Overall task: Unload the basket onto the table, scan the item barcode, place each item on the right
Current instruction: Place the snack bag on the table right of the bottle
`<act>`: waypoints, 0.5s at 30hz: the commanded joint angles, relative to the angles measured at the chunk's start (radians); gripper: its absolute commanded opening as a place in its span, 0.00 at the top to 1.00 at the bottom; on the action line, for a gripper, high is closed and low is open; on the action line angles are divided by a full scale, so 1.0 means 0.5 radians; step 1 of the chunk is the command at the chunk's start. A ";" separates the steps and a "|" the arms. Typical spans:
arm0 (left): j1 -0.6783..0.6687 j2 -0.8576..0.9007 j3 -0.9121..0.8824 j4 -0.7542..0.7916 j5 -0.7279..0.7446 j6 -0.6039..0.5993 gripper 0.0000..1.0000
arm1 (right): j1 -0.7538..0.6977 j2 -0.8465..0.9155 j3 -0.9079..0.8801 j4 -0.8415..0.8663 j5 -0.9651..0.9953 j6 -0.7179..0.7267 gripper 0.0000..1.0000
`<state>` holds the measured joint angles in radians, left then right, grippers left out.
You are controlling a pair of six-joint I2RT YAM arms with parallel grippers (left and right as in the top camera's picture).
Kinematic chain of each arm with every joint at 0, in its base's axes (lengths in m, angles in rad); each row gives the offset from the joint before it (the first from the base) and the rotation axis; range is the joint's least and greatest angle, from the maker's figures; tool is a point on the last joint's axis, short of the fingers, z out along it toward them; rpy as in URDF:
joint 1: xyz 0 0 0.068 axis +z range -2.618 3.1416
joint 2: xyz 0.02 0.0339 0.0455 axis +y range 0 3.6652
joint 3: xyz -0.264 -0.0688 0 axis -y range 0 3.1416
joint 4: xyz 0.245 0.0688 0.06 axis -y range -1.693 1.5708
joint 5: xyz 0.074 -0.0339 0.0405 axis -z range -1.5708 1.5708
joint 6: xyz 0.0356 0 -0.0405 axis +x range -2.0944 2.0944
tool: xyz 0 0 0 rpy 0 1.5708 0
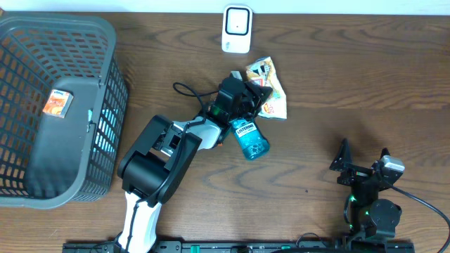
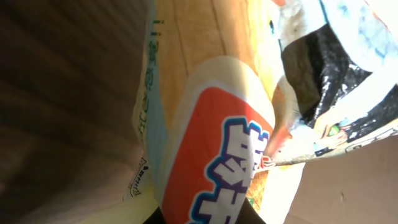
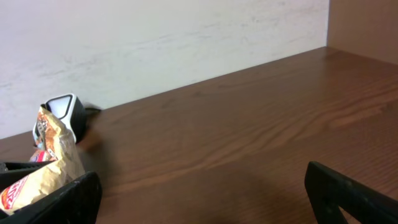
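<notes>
Currently left pincer clamped on snack bag; mouthwash bottle just beside; scanner beyond; right pincer apart.

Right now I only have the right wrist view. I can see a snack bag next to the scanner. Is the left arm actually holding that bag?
Observer: Yes. From overhead, the left gripper is closed on the edge of the snack bag.
Operator: Is anything else close to it?
Observer: A blue mouthwash bottle lies on its side, just on the robot's side of the bag.
Operator: What's out to the far left?
Observer: A grey basket with one small orange packet inside.
</notes>
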<state>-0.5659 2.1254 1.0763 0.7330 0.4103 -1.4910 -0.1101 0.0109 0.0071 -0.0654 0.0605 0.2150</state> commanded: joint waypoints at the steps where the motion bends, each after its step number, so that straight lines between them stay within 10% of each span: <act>1: 0.000 0.013 0.025 0.027 0.211 -0.042 0.86 | -0.005 -0.011 -0.003 -0.005 0.018 -0.028 0.01; 8: 0.000 0.013 0.026 0.027 0.362 -0.127 0.07 | -0.005 -0.011 -0.003 -0.005 0.018 -0.028 0.01; 15: 0.079 0.003 0.054 0.475 0.446 0.156 0.01 | -0.005 -0.011 -0.003 -0.005 0.018 -0.028 0.01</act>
<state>-0.5507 2.1265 1.0771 0.9165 0.5892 -1.5105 -0.1101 0.0109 0.0071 -0.0654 0.0608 0.2150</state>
